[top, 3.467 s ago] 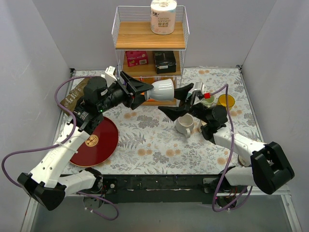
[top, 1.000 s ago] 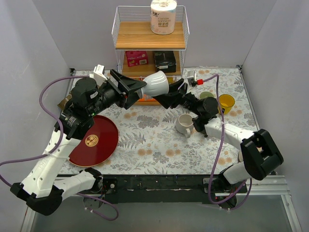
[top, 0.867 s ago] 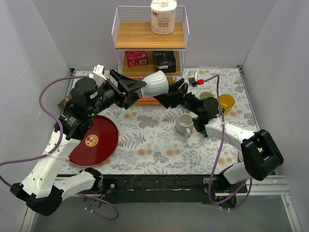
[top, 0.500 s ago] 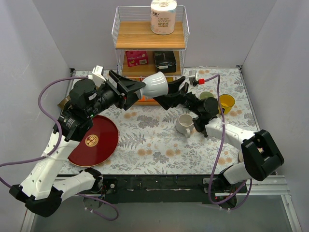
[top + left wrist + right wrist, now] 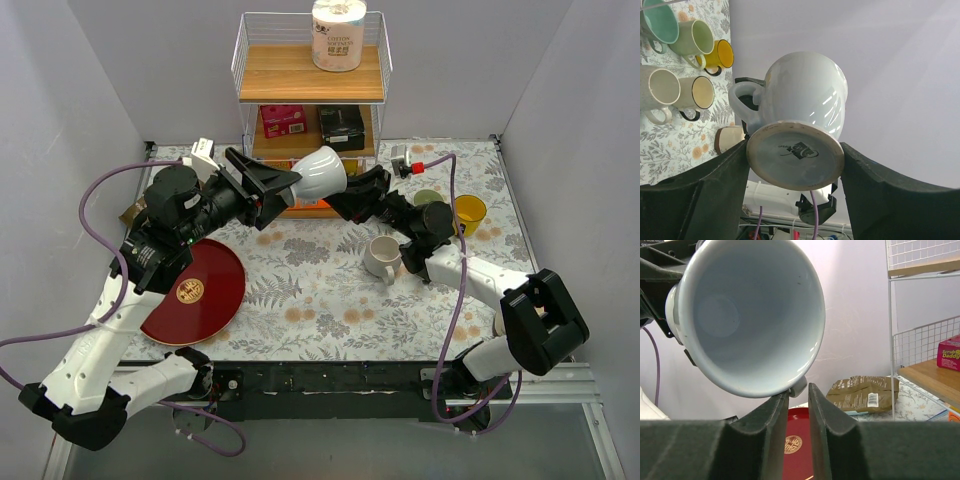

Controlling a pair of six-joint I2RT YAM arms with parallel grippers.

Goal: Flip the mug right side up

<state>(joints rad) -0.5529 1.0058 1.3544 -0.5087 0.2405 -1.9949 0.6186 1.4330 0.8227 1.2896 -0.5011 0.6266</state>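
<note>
A white mug (image 5: pixel 320 172) hangs on its side in the air in front of the shelf, base toward the left arm, mouth toward the right arm. My left gripper (image 5: pixel 285 185) is shut on its base; in the left wrist view the foot of the mug (image 5: pixel 795 160) fills the space between the two fingers (image 5: pixel 715 190), handle at the left. My right gripper (image 5: pixel 348 198) is at the rim. In the right wrist view the mug (image 5: pixel 740 310) faces me mouth-on, and the right gripper (image 5: pixel 799 389) has its narrow jaws round the handle stub below the rim.
A wire shelf rack (image 5: pixel 312 75) with a paper roll (image 5: pixel 338 35) stands behind. A red plate (image 5: pixel 195 292) lies at the left, a brown bag (image 5: pixel 140 200) behind it. A cream mug (image 5: pixel 381 257), a green cup (image 5: pixel 428 198) and a yellow cup (image 5: pixel 468 209) stand at the right.
The right gripper's jaws, spread wide by the mug's mouth half a second ago, have closed in at the rim and handle. The left arm and mug have barely moved.
</note>
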